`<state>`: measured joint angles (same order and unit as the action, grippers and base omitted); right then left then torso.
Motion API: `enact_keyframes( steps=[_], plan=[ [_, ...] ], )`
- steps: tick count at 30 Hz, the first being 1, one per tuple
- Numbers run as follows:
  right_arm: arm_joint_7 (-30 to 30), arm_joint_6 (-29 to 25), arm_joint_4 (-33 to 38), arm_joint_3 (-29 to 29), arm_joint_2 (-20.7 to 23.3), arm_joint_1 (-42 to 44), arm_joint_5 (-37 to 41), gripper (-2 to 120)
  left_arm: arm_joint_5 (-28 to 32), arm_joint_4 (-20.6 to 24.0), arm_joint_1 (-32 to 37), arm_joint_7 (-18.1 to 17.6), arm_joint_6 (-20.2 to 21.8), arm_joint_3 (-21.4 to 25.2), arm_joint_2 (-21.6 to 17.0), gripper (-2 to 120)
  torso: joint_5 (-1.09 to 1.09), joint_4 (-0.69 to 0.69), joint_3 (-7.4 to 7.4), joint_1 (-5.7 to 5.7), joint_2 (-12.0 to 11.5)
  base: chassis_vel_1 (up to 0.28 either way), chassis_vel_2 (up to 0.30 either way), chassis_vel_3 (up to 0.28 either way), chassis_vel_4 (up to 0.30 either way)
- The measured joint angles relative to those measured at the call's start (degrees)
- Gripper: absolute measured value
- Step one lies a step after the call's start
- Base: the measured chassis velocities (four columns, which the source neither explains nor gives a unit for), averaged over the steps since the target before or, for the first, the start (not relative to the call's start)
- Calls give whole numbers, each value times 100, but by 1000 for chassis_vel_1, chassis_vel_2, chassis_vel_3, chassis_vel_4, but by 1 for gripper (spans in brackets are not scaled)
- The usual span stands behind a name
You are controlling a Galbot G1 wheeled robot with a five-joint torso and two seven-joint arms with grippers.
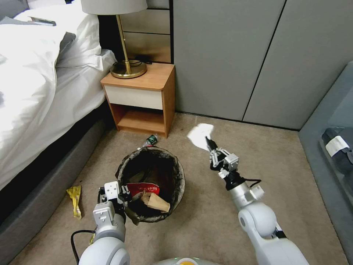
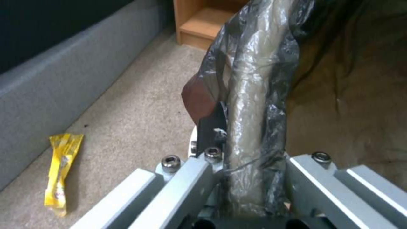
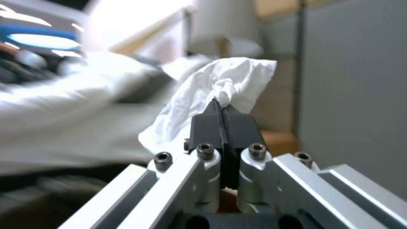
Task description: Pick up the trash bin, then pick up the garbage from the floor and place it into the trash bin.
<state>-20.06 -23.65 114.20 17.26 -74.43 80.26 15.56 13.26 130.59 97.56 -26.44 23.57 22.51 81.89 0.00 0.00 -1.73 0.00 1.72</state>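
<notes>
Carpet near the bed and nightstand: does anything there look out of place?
Yes. A yellow wrapper lies on the carpet beside the bed base, and a small green-labelled bottle lies by the nightstand, behind the trash bin. Both are litter outside the bin, which the left claw grips by its rim.

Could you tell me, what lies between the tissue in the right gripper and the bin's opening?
Nothing visible does. The right gripper pinches the white tissue in open air beside the trash bin, whose mouth faces up; the left gripper clamps its near rim.
</notes>
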Motion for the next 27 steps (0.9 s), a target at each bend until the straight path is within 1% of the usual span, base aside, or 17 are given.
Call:
enact_keyframes(
  steps=[1,2,4,10,15,18,25,27],
  plan=[
    [-78,-32,201,-76,32,102,-15,0,5,-1,-12,0,2,-1,-2,0,0,-1,0,0,0,0,0,0,0],
    [-78,-32,201,-76,32,102,-15,0,5,-1,-12,0,2,-1,-2,0,0,-1,0,0,0,0,0,0,0],
    [-302,-145,563,-252,113,350,-150,0,26,-11,-40,0,9,-4,-4,0,-1,0,0,0,0,0,0,0,0],
    [-570,-275,699,-431,245,685,-359,0,45,-38,-98,-3,20,-12,-8,0,0,0,-1,0,0,0,0,0,0],
    [-816,-383,526,-492,357,836,-455,0,47,-55,-124,-3,29,-48,1,0,0,0,0,0,0,0,0,0,0],
    [-986,-471,306,-497,419,896,-513,0,47,-59,-130,-4,30,-54,-2,0,0,0,0,0,0,0,0,0,0],
    [-986,-492,1,-512,381,798,-521,0,46,-47,-125,-4,32,-63,2,0,0,0,-1,0,0,0,0,0,0],
    [-942,-485,-265,-534,308,623,-520,0,36,-15,-94,-5,32,-77,11,0,0,0,-1,0,0,0,0,0,0]
  ],
)
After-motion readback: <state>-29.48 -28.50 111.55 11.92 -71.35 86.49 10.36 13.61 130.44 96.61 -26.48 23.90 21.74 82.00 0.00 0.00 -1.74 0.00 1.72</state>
